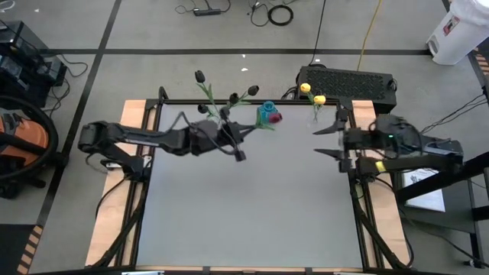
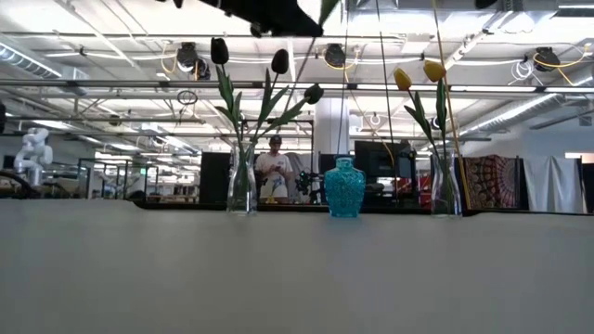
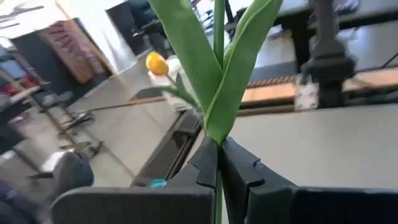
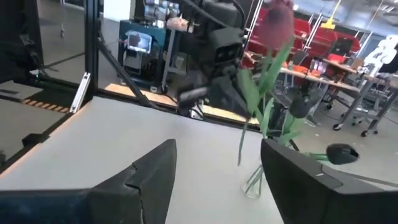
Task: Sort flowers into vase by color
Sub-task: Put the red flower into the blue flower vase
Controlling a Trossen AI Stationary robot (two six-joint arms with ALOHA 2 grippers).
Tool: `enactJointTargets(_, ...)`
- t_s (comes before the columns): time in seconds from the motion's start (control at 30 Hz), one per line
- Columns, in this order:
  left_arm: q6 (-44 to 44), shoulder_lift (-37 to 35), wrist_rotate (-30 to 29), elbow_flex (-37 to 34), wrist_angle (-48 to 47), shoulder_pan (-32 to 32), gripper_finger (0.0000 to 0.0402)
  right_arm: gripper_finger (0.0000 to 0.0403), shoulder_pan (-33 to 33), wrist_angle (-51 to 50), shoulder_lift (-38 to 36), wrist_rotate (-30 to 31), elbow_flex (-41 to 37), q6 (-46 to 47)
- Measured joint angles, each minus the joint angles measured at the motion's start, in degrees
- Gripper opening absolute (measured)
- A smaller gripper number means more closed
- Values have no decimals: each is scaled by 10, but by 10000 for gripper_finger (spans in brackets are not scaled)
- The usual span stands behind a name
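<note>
My left gripper [image 1: 231,137] is shut on a dark red-purple flower [image 1: 273,118], held in the air with its head close beside the blue vase [image 1: 265,114] at the table's far edge. Black flowers [image 1: 200,77] stand with their stems in a clear vase [image 2: 241,188] left of the blue vase [image 2: 344,188]. Two yellow flowers [image 1: 312,93] stand in another clear vase [image 2: 444,190] on the right. My right gripper [image 1: 327,140] is open at the table's right side, drawn back from the vases, with nothing between its fingers [image 4: 155,171]. My left gripper pinches the flower's thin green stem [image 3: 218,144] between its two fingers, just below where the two long leaves [image 3: 239,68] part. The fingers come nearly level from the table's left and lie across the stem. The flower is lifted clear, head upward.
The three vases stand in a row along the table's far edge. A black box [image 1: 348,80] lies behind the yellow flowers. The grey tabletop [image 1: 244,206] stretches toward the near edge. A person [image 2: 273,172] stands in the room beyond.
</note>
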Motion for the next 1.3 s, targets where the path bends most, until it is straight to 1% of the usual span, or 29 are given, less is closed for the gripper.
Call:
enactJointTargets(0.1, -11, -33, 58, 0, -45, 9, 8, 226, 0, -28, -39, 0, -1, 4)
enactJointTargets(0.17, -14, -49, 93, 0, -75, 9, 8, 226, 0, -21, -61, -1, -12, 2)
enactJointTargets(0.23, -14, -67, 130, 0, -104, 8, 8, 226, 0, -15, -84, -3, -43, -6)
enactJointTargets(0.3, -10, -83, 174, -8, -102, 8, 8, 226, 0, 3, -109, -2, -81, -7)
enactJointTargets(0.4, -4, -109, 228, -34, -97, 8, 8, 226, 0, 68, -142, 0, -150, 11)
enactJointTargets(0.5, 0, -124, 247, -58, -82, 4, 8, 226, 0, 155, -156, 0, -210, 38)
enactJointTargets(0.6, 1, -124, 266, -92, -25, 0, 8, 226, 0, 247, -154, 1, -249, 51)
enactJointTargets(0.7, -9, -105, 286, -123, 56, -1, 8, 226, 0, 311, -136, 1, -273, 53)
enactJointTargets(0.83, -21, -67, 289, -154, 160, -7, 8, 226, 0, 360, -93, 1, -279, 70)
enactJointTargets(0.9, -29, -42, 289, -158, 217, -8, 8, 226, 0, 384, -64, 1, -279, 81)
enactJointTargets(1.1, -30, 32, 288, -151, 315, -8, 8, 226, 0, 466, 34, 0, -279, 100)
enactJointTargets(1.3, -31, 77, 282, -141, 368, -8, 8, 226, 0, 574, 107, -4, -279, 126)
